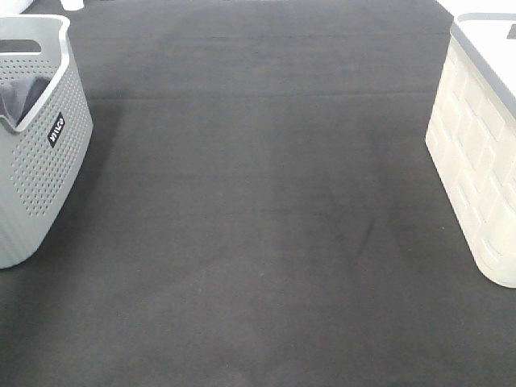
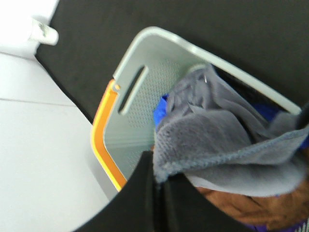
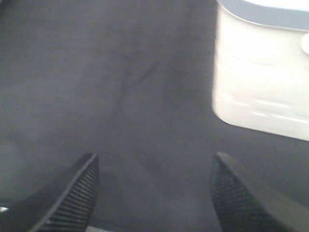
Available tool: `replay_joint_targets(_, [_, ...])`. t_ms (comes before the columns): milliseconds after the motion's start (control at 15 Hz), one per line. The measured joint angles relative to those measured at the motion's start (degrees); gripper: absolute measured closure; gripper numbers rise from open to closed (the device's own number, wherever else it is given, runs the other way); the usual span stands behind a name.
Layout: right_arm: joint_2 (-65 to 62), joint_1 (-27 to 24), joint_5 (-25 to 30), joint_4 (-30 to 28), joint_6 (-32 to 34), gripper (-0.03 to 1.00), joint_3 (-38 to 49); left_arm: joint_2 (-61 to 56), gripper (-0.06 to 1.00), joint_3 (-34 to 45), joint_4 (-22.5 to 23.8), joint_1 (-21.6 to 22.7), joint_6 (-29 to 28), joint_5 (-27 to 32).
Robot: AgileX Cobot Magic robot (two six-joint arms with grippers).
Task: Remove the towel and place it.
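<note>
The grey-blue towel (image 2: 217,140) is bunched in the grey perforated basket (image 2: 159,43), and one hemmed edge is pulled toward my left gripper. My left gripper (image 2: 159,181) is shut on that edge, over the basket's opening. In the exterior high view the basket (image 1: 48,161) stands at the far left and a bit of grey-blue cloth (image 1: 24,95) shows inside it. Neither gripper shows in that view. My right gripper (image 3: 154,193) is open and empty, well above the dark mat.
Blue cloth (image 2: 161,108) and brown cloth (image 2: 241,208) lie under the towel in the basket. An orange rim (image 2: 104,145) runs beside the basket. A white lidded bin (image 1: 484,161) stands at the right edge and also shows in the right wrist view (image 3: 260,82). A dark mat (image 1: 258,201) covers the table.
</note>
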Motion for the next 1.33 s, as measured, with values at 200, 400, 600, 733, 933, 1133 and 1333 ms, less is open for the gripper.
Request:
replay_joint_targets(200, [4.41, 0.0, -3.61, 10.66, -4.81, 0.32, -0.69, 0.11, 0.94, -5.33, -4.18, -2.46, 0.63, -0.63])
replay_joint_targets(400, [11.17, 0.0, -10.14, 21.89, -15.58, 0.32, -1.38, 0.11, 0.94, -9.63, -4.98, -9.68, 1.03, -3.32])
replay_joint_targets(600, [20.57, 0.0, -14.73, 37.18, -32.54, 0.32, -2.06, 0.17, 0.94, -11.23, -5.39, -16.21, 1.03, -9.05])
replay_joint_targets(733, [26.93, 0.0, -16.1, 47.15, -45.09, 0.32, -2.92, 0.46, 0.94, -11.29, -5.84, -19.25, 1.03, -11.69])
replay_joint_targets(933, [37.24, 0.0, -16.27, 61.19, -64.4, 0.32, -3.27, 3.15, 0.94, -11.29, -7.33, -24.64, 1.03, -12.43])
replay_joint_targets(1133, [47.1, 0.0, -16.27, 71.05, -78.5, 0.32, -4.01, 5.9, 0.94, -11.29, -7.51, -30.48, 1.03, -15.47])
replay_joint_targets(1333, [55.0, 0.0, -14.78, 75.29, -85.49, 0.33, -7.62, 8.14, 0.94, -11.29, -7.79, -33.92, 1.09, -17.19])
